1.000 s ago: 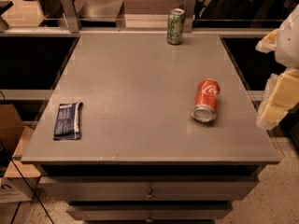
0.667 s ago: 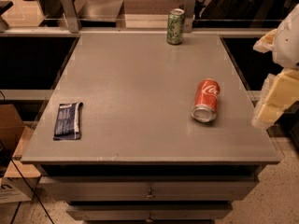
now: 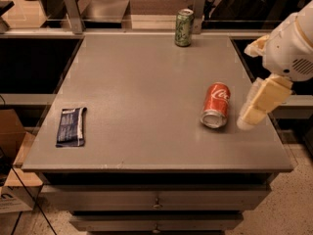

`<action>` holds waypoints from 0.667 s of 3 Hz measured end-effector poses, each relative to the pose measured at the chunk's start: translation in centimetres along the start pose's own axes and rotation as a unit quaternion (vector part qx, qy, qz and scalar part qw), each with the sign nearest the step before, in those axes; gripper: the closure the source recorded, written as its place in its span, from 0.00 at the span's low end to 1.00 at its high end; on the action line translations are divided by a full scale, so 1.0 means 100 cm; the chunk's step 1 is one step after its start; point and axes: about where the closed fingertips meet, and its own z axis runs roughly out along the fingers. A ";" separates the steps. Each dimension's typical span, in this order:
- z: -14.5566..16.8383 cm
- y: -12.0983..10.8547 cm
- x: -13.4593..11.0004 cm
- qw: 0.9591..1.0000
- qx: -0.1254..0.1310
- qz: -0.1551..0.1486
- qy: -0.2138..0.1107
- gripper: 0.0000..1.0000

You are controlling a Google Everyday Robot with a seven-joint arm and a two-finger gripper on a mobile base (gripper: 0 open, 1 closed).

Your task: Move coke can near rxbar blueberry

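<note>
The red aluminium coke can point(image 3: 216, 105) with white script lies on its side on the right part of the grey flat-topped table point(image 3: 146, 82), its silver end towards me. Lying like that it may roll if I nudge it. My cream-coloured gripper point(image 3: 249, 116) hangs just to the right of the can, angled down towards it, which I read as lining up for the pick. It is open. The flat dark-blue rxbar blueberry wrapper point(image 3: 71, 126) lies well apart, near the front left edge, so the carry crosses the table. A green upright can point(image 3: 184, 27) stands at the far edge, off that path.
</note>
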 end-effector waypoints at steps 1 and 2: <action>0.030 -0.016 -0.007 1.000 -0.008 0.021 -0.022 0.00; 0.063 -0.032 -0.003 0.997 -0.025 0.060 -0.034 0.00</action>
